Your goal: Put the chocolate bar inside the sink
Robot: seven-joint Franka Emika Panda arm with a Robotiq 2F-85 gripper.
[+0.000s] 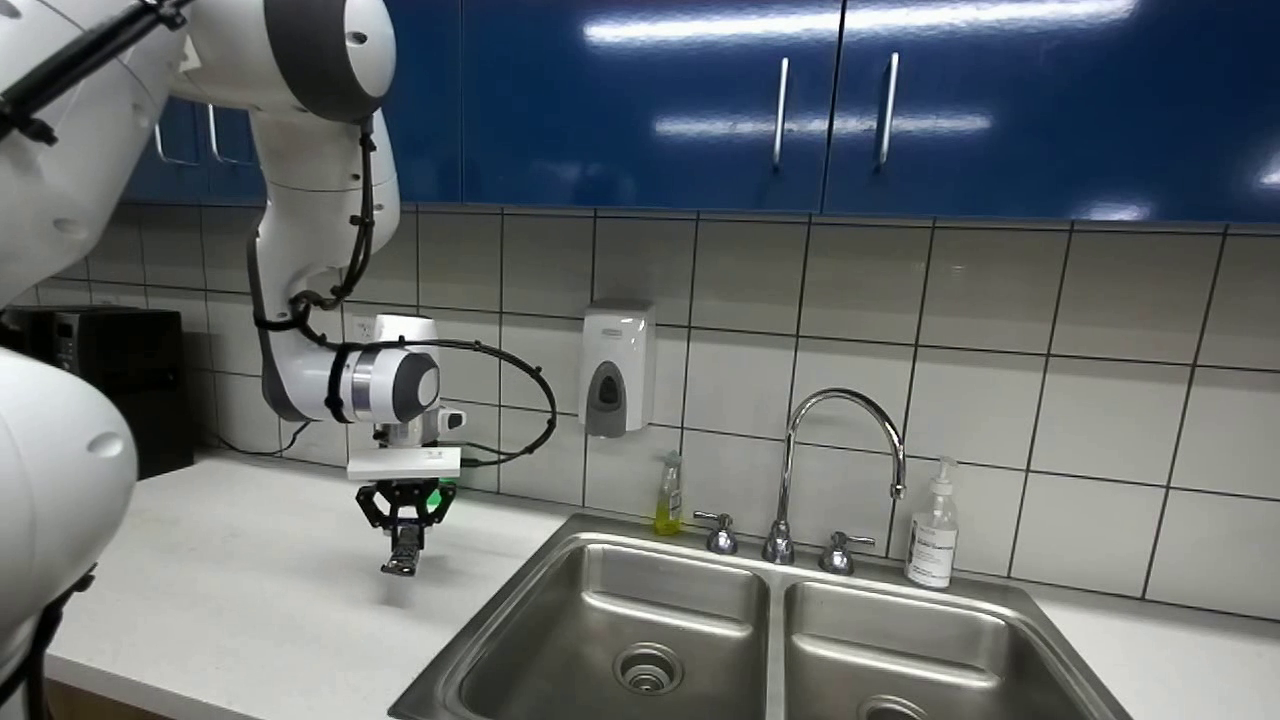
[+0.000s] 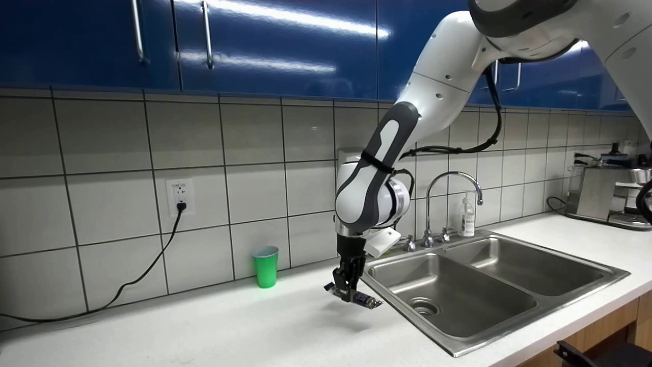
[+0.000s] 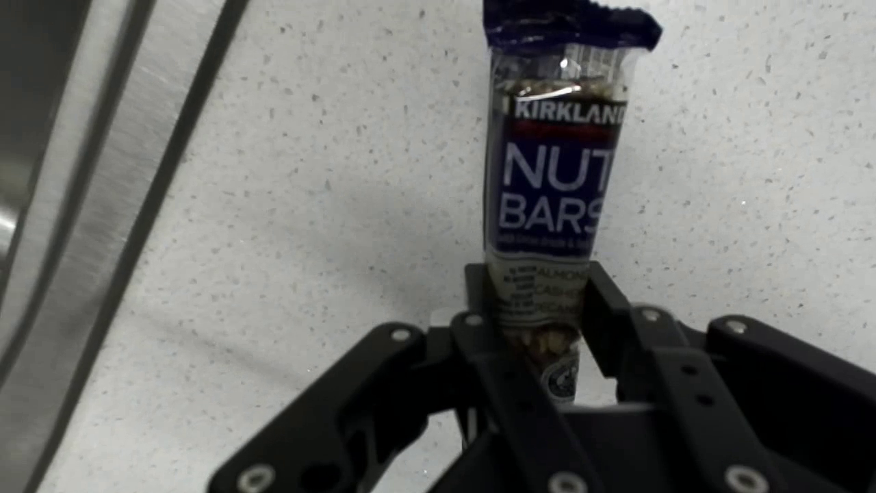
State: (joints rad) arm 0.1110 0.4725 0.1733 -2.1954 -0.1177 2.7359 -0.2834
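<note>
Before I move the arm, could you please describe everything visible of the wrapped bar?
The bar is long and slim, its glossy wrapper partly clear, with a dark blue crimped end and a label reading KIRKLAND NUT BARS; nutty filling shows through. The gripper pinches the bar's sides, holding it above the white counter beside the sink, label side roughly upward.

the bar (image 3: 551,185) is dark blue with white lettering, gripper (image 3: 537,294) black, cup (image 2: 266,267) green, cupboards (image 1: 640,120) blue, sink (image 1: 776,640) silver, the counter (image 3: 746,178) white with grey flecks.

White c'top (image 2: 204,326) w/ green cup (image 2: 266,270), blk machine (image 1: 125,380), steel appliance (image 2: 603,196); dbl sink (image 2: 489,290) set in.
</note>
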